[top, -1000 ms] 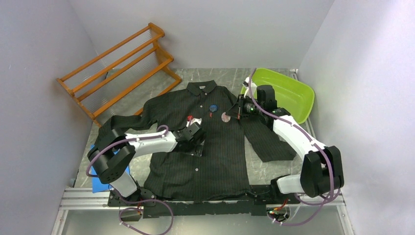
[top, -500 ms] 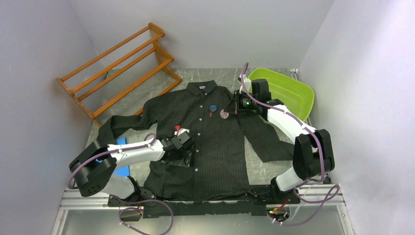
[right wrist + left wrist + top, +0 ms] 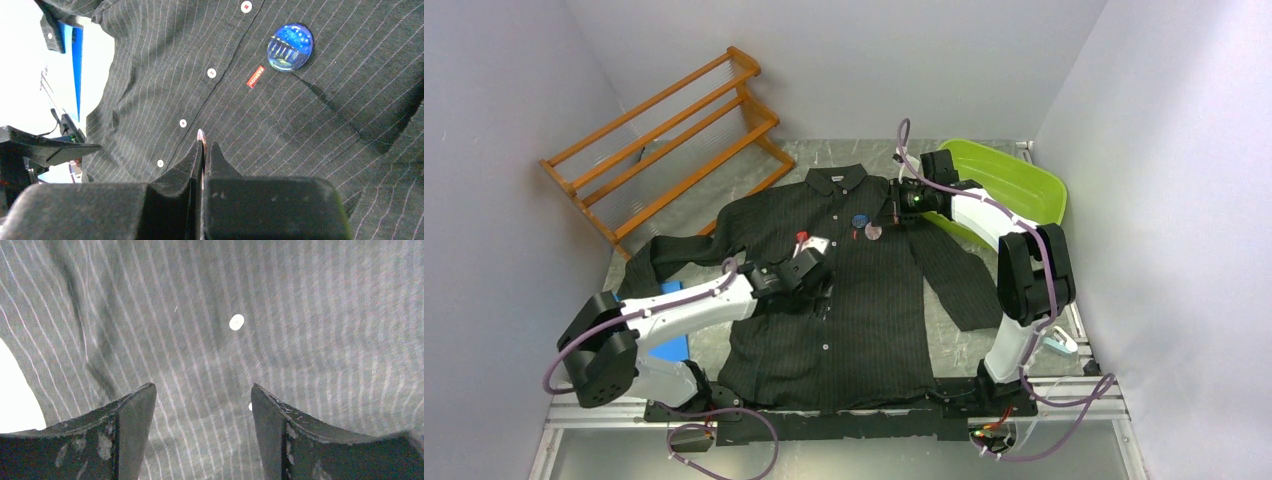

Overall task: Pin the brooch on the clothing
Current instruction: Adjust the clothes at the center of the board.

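Brooch: a pale pink disc [image 3: 874, 231], clenched edge-on in the right end effector [image 3: 204, 145], just above the shirt's chest; I could not tell whether it touched.
Shirt [image 3: 864, 310]: lay flat, front up, on the desk [image 3: 824, 152]. A blue badge [image 3: 290, 41] already sat near the red chest mark [image 3: 255, 76].
Change: within the last second I had carried the brooch leftward, nearer the button line.
Left end effector [image 3: 202, 390]: released, grasping nothing, low over the mid-front cloth, having swung back up the shirt.
Meaning: I judged the approach nearly done, with the pinning itself still ahead.

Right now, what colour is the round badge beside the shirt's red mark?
The round glossy badge is blue; clearest in right wrist view.
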